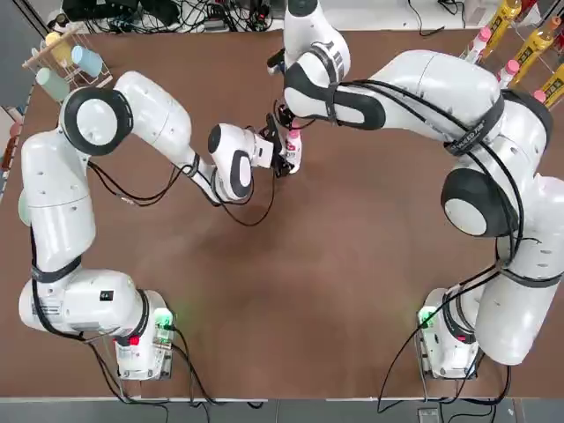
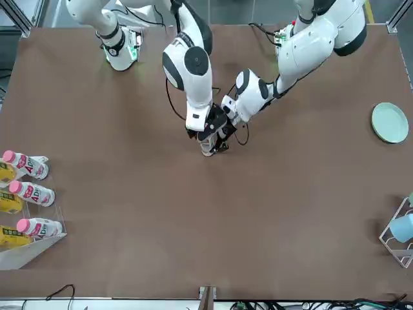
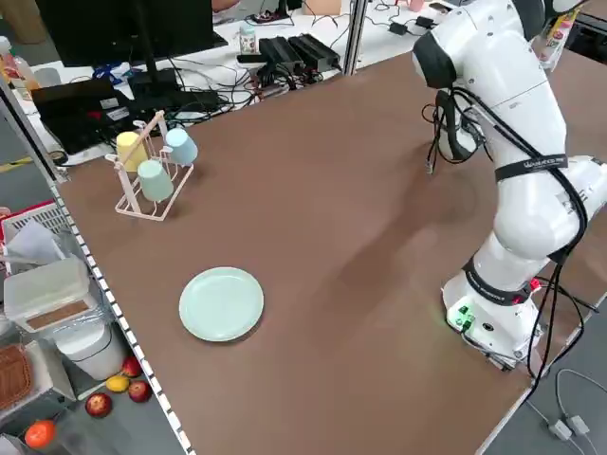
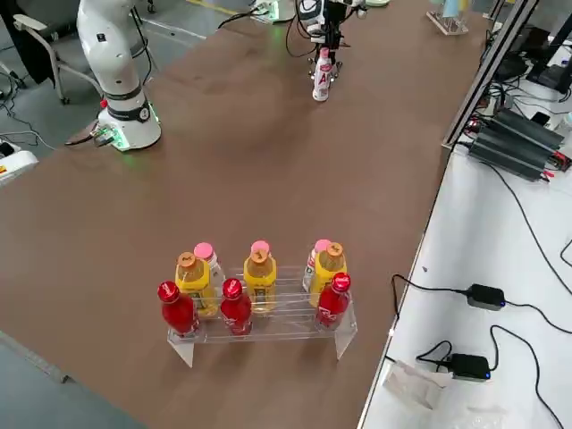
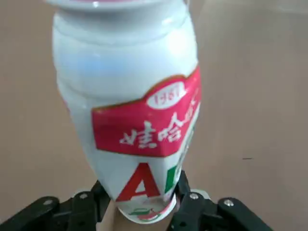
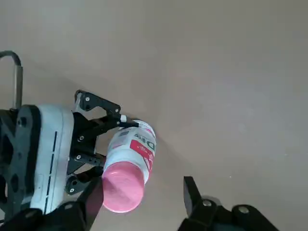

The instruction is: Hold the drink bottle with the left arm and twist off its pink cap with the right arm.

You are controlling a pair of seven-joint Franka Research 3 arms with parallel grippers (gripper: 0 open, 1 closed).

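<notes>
The drink bottle (image 1: 292,152) stands upright on the brown table, white with a red-and-green label (image 5: 144,130). My left gripper (image 5: 142,192) is shut on the bottle's lower body from the side, also seen in the top view (image 1: 278,155). The pink cap (image 6: 122,186) is on the bottle's neck. My right gripper (image 6: 142,186) hangs right above the bottle, open, its fingers (image 6: 191,195) straddling the cap; one finger is close against the cap, the other stands apart from it. From the right side the bottle (image 4: 321,79) shows under the right gripper.
A clear rack of yellow, red and pink-capped white bottles (image 4: 259,295) stands at the table's far right edge (image 1: 520,44). A cup rack (image 1: 66,57) is at the far left corner. A pale green plate (image 2: 390,123) lies near the left edge.
</notes>
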